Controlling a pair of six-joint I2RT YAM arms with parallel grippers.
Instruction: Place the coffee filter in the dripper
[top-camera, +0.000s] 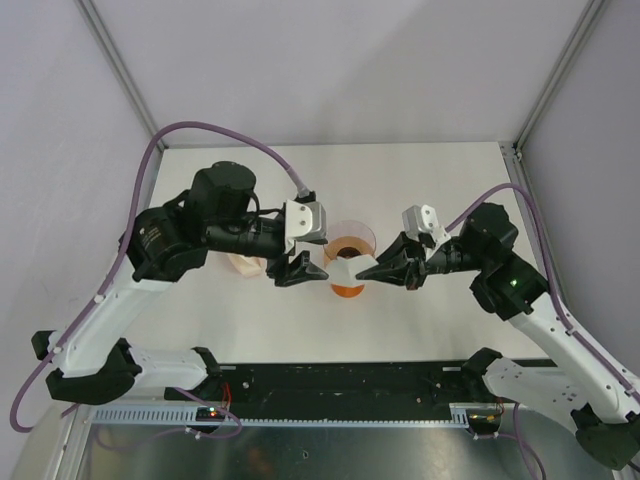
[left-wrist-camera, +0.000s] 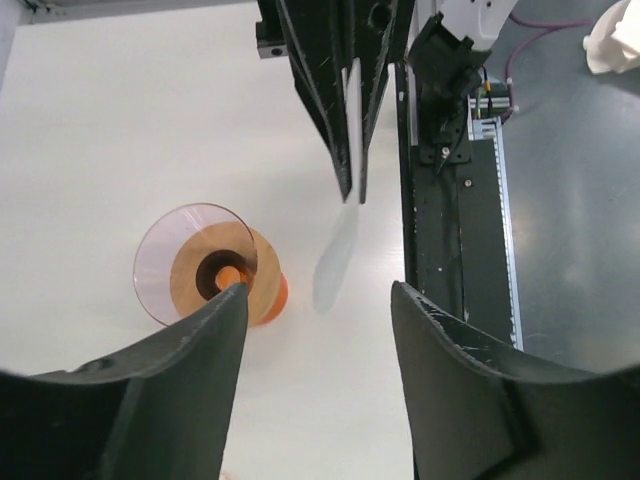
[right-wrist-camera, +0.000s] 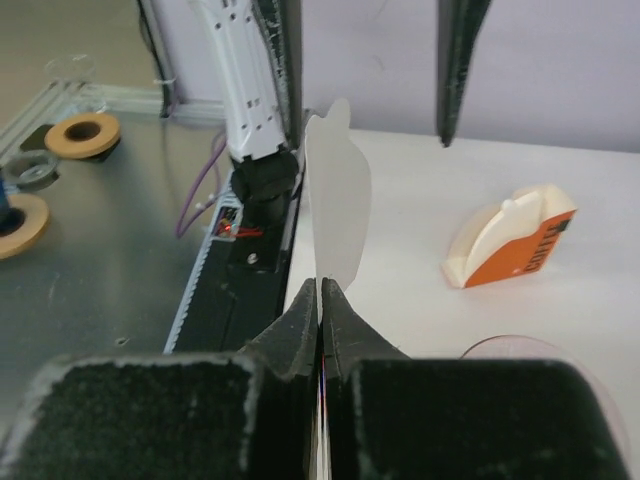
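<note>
Middle of white worktop (top-camera: 420, 180): translucent pinkish plastic cone dripper (top-camera: 352, 232), near rim hidden behind thin white paper coffee filter (right-wrist-camera: 337, 210) pinched in pressed-together right gripper (right-wrist-camera: 320, 288); left gripper (left-wrist-camera: 318, 292) spread alongside. Leaves room toward far edge.

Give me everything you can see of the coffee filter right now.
The coffee filter is a single thin white paper piece with a rounded outline, flat, not opened out. It stands on edge in the air, pinched at its lower edge by the shut right hand. The left hand is open, straddling it. The filter is not in the dripper, which stands close by.
</note>
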